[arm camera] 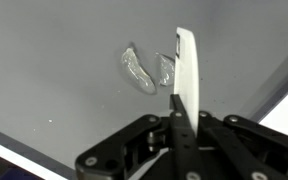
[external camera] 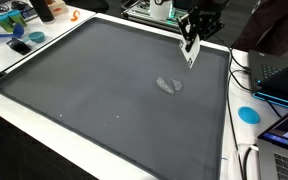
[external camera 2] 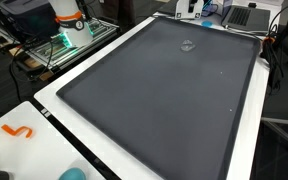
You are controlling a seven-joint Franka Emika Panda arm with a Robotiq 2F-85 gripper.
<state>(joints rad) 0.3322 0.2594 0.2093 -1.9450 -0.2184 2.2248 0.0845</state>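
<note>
My gripper (external camera: 193, 35) hangs over the far right part of a large dark grey mat (external camera: 94, 90). It is shut on a flat white strip (external camera: 191, 52) that sticks out below the fingers. In the wrist view the jaws (arm camera: 176, 108) clamp the white strip (arm camera: 187, 65), which points away from the camera. Two small clear crumpled plastic pieces lie on the mat a little below and left of the strip, apart from it. They also show in the wrist view (arm camera: 144, 70) and in an exterior view (external camera 2: 187, 45). The gripper itself is partly out of frame in that exterior view.
The mat (external camera 2: 164, 100) has a raised black rim on a white table (external camera: 44, 130). A blue round lid (external camera: 248, 114), cables and laptops (external camera: 279, 75) lie off the mat's edge. Tools and clutter (external camera: 19, 25) sit at one corner. An orange hook shape (external camera 2: 18, 131) lies on the white table.
</note>
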